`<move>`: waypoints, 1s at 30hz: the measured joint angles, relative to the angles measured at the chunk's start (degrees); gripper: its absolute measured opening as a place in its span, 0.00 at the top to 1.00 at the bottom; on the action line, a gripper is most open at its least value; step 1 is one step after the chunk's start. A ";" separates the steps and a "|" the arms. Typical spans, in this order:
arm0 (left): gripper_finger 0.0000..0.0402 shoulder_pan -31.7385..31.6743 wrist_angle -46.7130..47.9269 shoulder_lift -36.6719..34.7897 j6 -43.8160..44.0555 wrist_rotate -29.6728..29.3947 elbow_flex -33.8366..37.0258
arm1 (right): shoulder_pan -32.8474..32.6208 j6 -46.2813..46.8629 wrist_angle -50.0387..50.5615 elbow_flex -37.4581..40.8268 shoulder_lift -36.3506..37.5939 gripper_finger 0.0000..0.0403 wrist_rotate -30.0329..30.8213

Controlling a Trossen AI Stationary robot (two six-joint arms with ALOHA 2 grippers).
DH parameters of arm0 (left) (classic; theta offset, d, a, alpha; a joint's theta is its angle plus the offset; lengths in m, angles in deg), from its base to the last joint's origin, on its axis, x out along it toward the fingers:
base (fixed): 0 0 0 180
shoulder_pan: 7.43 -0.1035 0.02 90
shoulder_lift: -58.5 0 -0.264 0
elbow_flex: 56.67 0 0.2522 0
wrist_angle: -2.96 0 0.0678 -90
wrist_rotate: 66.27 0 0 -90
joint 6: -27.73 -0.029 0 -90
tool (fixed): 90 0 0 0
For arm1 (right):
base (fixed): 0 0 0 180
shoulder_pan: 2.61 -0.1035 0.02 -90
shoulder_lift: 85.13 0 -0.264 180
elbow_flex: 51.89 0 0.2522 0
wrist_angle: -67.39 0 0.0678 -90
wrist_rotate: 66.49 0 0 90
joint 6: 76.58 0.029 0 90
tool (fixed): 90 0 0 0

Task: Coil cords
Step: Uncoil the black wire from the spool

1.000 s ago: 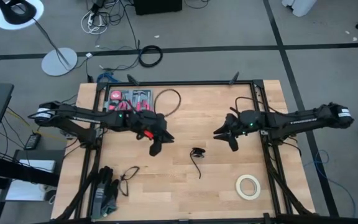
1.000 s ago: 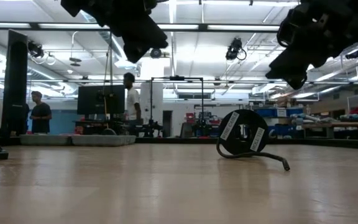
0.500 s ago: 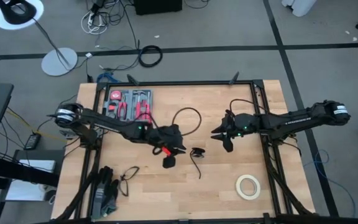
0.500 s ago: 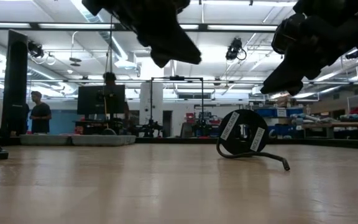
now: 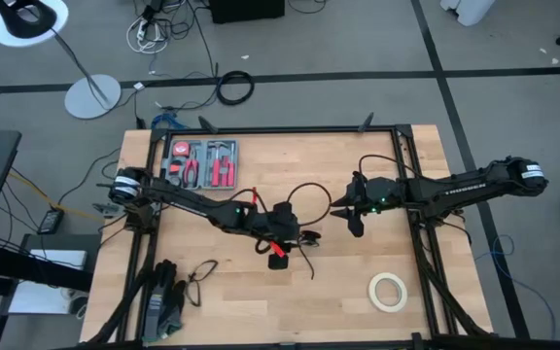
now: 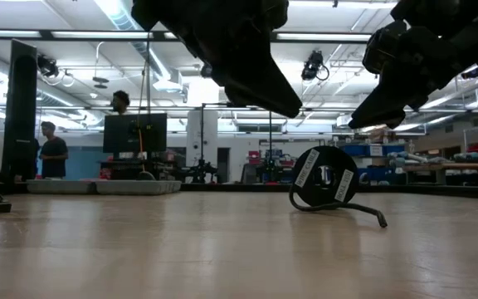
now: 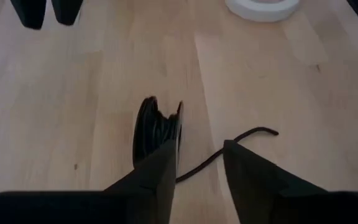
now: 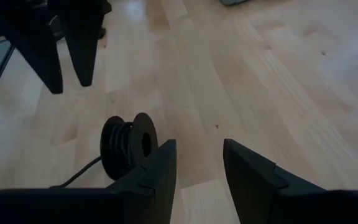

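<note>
**Cord on its spool near the middle of the table, both grippers open above it**

The cord (image 5: 308, 251) is seen near the middle of the wooden table (image 5: 348, 301), most of it wound on a small black spool (image 6: 324, 178) that stands on edge, with a loose tail trailing across the wood. The left gripper (image 5: 278, 255) is held just beside the spool, above the table; its fingers (image 7: 156, 180) are spread apart and nothing is gripped between them. The right gripper (image 5: 350, 220) is raised on the other side of the spool, near it but not touching; its fingers (image 8: 158, 168) are likewise parted and empty. A white tape roll (image 5: 388, 291) lies well apart, toward the table's near right corner. A tray of red-handled tools (image 5: 200, 160) is set at the far left corner.
</note>
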 joint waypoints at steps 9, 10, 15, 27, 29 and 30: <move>0.61 0.34 -0.73 1.65 -1.25 -0.26 -0.05 | 0.00 -0.74 -0.67 0.00 0.00 0.67 1.15; 0.61 0.34 -0.56 2.49 -1.21 -0.27 0.05 | 0.00 -0.74 -0.54 0.00 0.00 0.67 1.15; 0.61 0.33 -0.84 4.90 -0.90 -4.36 -0.87 | 0.00 -0.71 -0.56 0.00 0.00 0.67 1.15; 0.61 0.34 -1.57 5.82 1.77 -4.20 -0.83 | 0.04 -0.75 -1.14 0.00 0.00 0.67 1.13; 0.61 0.36 -2.59 5.88 1.79 -4.24 -0.96 | 0.04 -0.53 -1.17 0.00 0.00 0.67 0.95; 0.61 0.36 -2.60 5.91 1.80 -4.22 -0.96 | 0.04 -0.15 -1.11 0.00 0.00 0.67 0.69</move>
